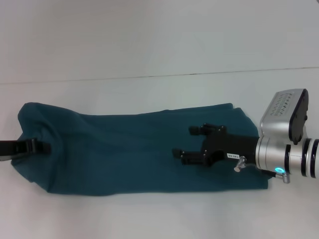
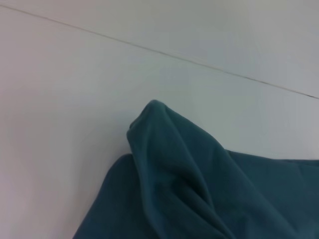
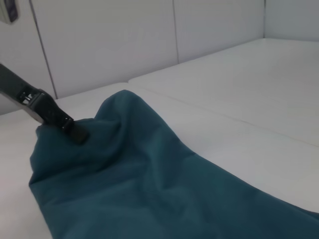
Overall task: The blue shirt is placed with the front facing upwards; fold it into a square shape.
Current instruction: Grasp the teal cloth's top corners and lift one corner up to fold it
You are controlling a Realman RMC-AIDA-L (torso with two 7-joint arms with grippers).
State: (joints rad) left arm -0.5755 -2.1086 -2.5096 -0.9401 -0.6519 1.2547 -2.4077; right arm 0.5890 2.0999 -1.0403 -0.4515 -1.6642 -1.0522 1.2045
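The blue shirt (image 1: 124,149) lies across the table as a long folded band of plain teal cloth, with no lettering showing. At its left end my left gripper (image 1: 45,147) pinches the cloth, which bunches and rises toward the black fingertips (image 3: 75,132). The left wrist view shows a raised fold of the shirt (image 2: 174,164). My right gripper (image 1: 185,143) hovers over the right half of the shirt, pointing left. Its two black fingers (image 1: 197,130) stand apart with nothing between them.
The white table (image 1: 159,50) extends behind the shirt, with a thin seam line (image 1: 149,76) running across it. A narrow strip of table shows in front of the shirt. White wall panels (image 3: 124,35) stand beyond the table's left side.
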